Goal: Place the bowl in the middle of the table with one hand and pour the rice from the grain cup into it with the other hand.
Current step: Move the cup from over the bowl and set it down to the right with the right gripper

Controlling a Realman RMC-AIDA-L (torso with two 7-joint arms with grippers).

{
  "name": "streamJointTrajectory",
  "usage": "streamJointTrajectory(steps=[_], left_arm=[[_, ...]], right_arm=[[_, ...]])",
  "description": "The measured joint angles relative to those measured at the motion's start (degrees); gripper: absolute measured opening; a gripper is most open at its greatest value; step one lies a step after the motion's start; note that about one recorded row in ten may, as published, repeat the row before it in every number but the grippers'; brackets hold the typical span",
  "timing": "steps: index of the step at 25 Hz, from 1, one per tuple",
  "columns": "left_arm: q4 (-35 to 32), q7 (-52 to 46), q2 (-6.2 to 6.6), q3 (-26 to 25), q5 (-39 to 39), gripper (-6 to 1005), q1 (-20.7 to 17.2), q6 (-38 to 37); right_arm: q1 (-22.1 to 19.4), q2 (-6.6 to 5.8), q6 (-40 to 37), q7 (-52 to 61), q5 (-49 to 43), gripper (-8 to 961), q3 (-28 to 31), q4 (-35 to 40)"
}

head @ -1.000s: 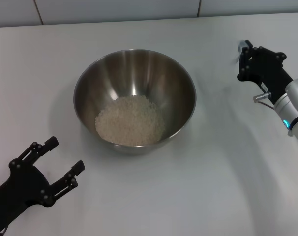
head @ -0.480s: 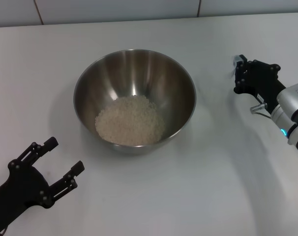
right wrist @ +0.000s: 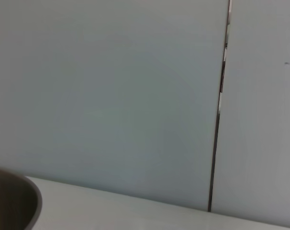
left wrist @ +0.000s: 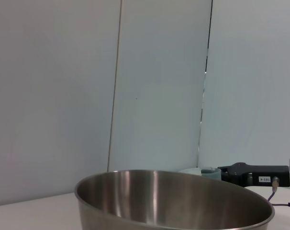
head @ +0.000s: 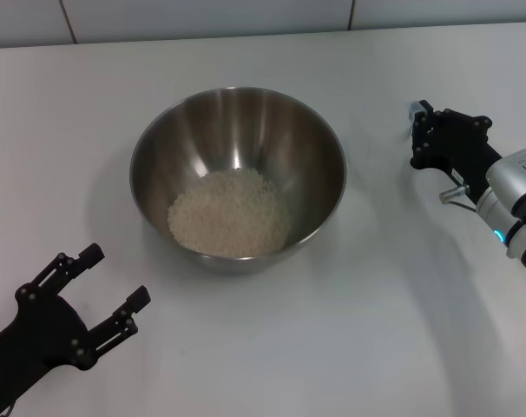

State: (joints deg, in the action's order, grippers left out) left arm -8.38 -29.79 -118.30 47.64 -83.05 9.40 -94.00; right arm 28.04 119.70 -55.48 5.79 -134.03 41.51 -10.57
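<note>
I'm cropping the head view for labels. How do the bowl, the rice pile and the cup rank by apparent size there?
1. Bowl, by far the widest.
2. Rice, a pile covering the bowl's bottom.
3. Cup, only a sliver showing at the right hand, so its full size is unsure.

Steel bowl mid-table holds rice.
</note>
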Motion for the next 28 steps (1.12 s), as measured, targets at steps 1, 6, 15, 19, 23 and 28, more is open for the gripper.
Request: streamJointTrajectory(steps=[1, 6, 15, 19, 23, 28], left_arm=[[0.1, 0.1, 0.03, 0.0, 0.0, 827, 0.0, -0.1], [0.1, 0.1, 0.03, 0.0, 0.0, 827, -0.1, -0.2], [0.1, 0.1, 0.00, -0.2, 0.0, 827, -0.7, -0.7], [0.1, 0.1, 0.00, -0.3, 0.0, 827, -0.8, -1.1], [0.1, 0.2, 0.00, -0.4, 0.0, 827, -0.8, -1.2], [0.1, 0.3, 0.00, -0.4, 0.0, 827, -0.8, -1.2]], right_arm=[[0.1, -0.01, 0.7, 0.2, 0.0, 148, 0.0, 0.0], [0.4, -0.14, 1.9, 0.4, -0.1, 157, -0.3, 0.1], [-0.2, -0.23, 1.0, 0.6, 0.2, 218, -1.0, -0.1], [-0.5, -0.23, 1.1, 0.6, 0.3, 404, -1.2, -0.1], [-0.7, -0.29, 1.0, 0.6, 0.3, 419, -1.3, -0.1], [-1.0, -0.29, 0.9, 0.6, 0.1, 437, -1.4, -0.1]])
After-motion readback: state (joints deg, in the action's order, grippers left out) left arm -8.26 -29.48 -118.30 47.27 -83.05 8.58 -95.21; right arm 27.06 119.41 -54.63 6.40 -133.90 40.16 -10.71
